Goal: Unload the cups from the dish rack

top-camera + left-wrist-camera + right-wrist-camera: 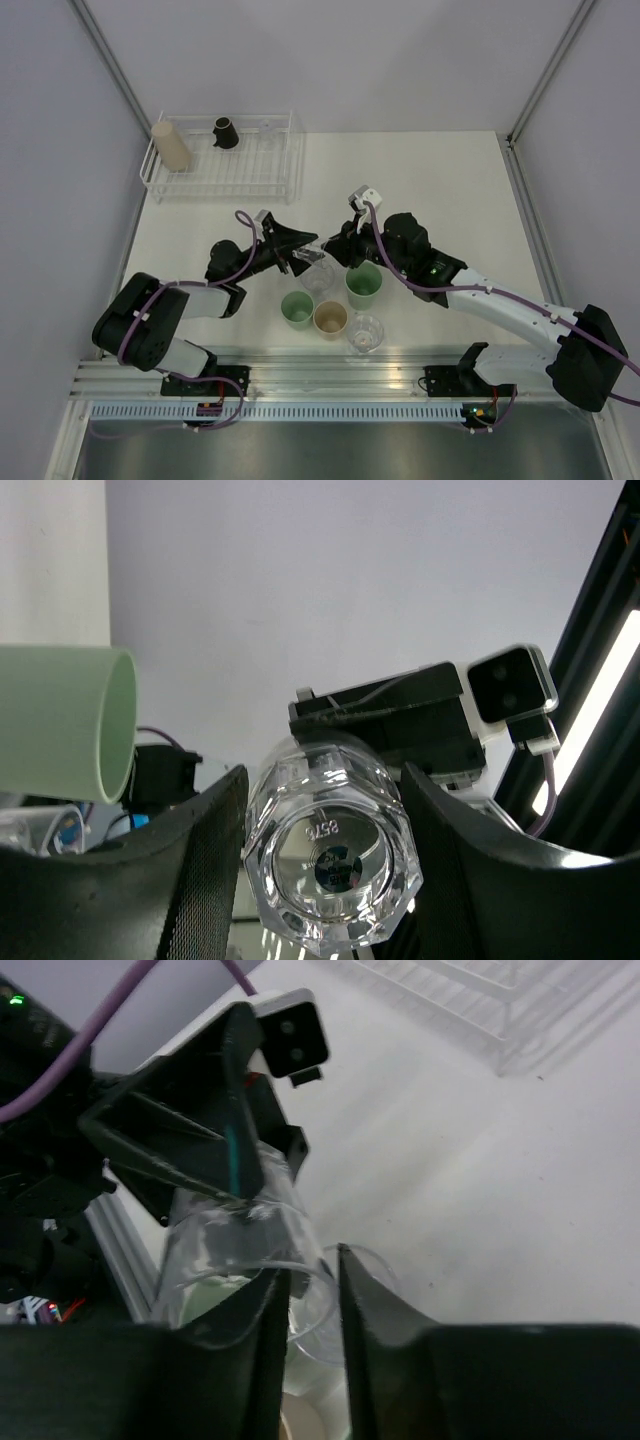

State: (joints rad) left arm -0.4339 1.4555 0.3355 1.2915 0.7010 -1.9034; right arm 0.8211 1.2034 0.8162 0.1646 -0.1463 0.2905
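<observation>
table: white, matte | walls: pale grey panels | near edge: aluminium rail

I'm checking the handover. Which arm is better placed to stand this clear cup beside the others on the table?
Right, probably. The left hand holds the clear cup tilted by its body; the right hand straddles its rim, next to a green cup.
</observation>
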